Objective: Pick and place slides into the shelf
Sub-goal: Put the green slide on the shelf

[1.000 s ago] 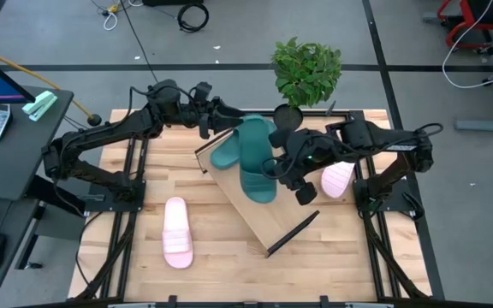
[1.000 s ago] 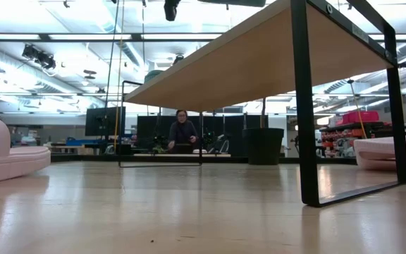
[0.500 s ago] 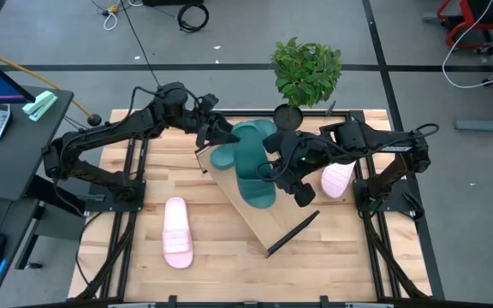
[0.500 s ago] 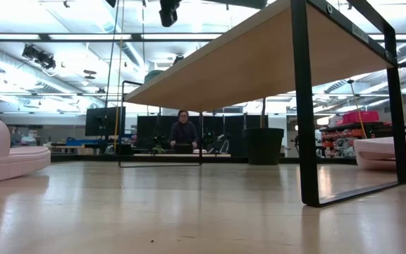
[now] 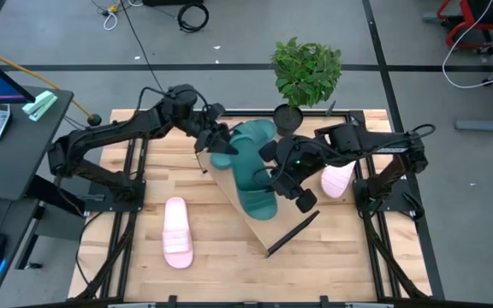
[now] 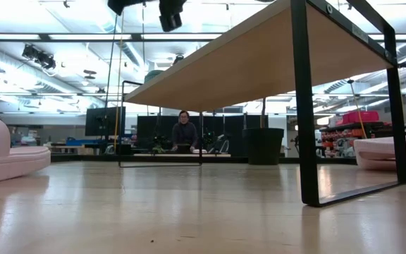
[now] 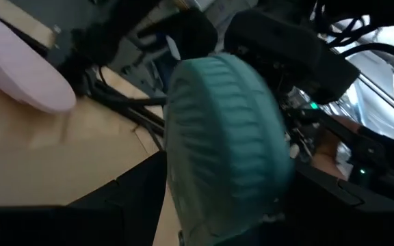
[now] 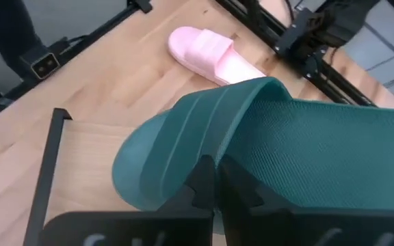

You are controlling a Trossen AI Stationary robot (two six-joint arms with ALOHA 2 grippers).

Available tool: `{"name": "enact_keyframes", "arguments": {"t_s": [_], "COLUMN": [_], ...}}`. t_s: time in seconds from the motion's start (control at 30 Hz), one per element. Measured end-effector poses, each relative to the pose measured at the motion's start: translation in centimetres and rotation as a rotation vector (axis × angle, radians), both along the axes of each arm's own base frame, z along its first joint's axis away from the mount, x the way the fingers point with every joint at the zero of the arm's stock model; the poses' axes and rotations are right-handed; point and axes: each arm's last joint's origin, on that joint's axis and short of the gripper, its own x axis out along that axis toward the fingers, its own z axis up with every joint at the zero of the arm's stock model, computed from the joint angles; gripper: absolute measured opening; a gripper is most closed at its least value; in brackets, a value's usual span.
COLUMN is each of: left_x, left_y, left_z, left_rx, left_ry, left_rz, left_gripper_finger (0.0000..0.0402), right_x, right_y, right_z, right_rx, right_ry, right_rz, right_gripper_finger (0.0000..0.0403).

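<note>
The shelf [image 5: 265, 226] is a light-wood board on black end bars, standing askew on the slatted table; the low view shows its underside [image 6: 259, 63]. One dark teal slide [image 5: 253, 181] is over the board in my right gripper [image 5: 282, 175], which is shut on it. The other teal slide [image 5: 223, 156] lies on the shelf's far-left end. My left gripper [image 5: 215, 139] is open at that end, and the slide [image 7: 224, 143] fills its wrist view between the fingers. One pale pink slide [image 5: 178, 231] rests sole-down on the table at near left, another [image 5: 336, 180] at the right. My right gripper pinches the teal slide's side edge [image 8: 204, 164] next to the strap, between its two fingers. It comes from the table's right, slanting down, with the fingers lying across the slide. The slide is tilted over the shelf [image 8: 81, 157]. Whether its toe end touches the board, I cannot tell.
A potted plant [image 5: 306, 73] stands at the table's far edge behind the shelf. Black frame rails [image 5: 131, 171] run along both sides of the table. Bare tabletop lies near the front edge [image 5: 229, 274]. A person [image 6: 184, 134] sits far off in the room.
My right gripper has carried its teal slide toward the table's near edge and a little left, along the shelf. My left gripper has moved toward the near edge, coming down at the other teal slide, which has stayed where it was.
</note>
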Motion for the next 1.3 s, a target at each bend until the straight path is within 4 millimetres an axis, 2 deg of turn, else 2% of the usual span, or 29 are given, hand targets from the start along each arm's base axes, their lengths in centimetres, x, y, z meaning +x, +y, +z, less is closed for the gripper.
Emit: {"name": "enact_keyframes", "arguments": {"t_s": [0.23,0.47,0.7,0.87,1.07,1.3], "left_x": [0.9,0.5,0.5,0.5,0.5,0.6], "left_y": [0.7,1.7,1.4,1.1,1.1,0.9], "left_z": [-1.5,-1.5,-1.5,-1.4,-1.4,-1.4], "left_rx": [-0.031,-0.049,-0.053,-0.059,-0.048,-0.03], "left_ry": [0.037,0.034,0.027,0.022,0.018,0.009], "left_rz": [-0.096,-0.123,-0.175,-0.221,-0.204,-0.196], "left_gripper_finger": [0.0261,0.026,0.025,0.0257,0.0262,0.0244], "right_x": [0.8,0.7,0.8,0.8,0.9,1.1], "right_y": [1.2,2.0,2.0,2.0,2.0,2.0], "right_z": [-1.0,-1.2,-1.2,-1.1,-1.0,-0.9], "right_rx": [0.041,0.065,0.079,0.078,0.084,0.09], "right_ry": [0.043,0.071,0.065,0.062,0.046,0.02], "right_rz": [0.056,0.058,0.037,0.033,0.036,0.038], "right_gripper_finger": [0.0007,0.0007,0.0007,0.0007,0.0007,0.0007]}}
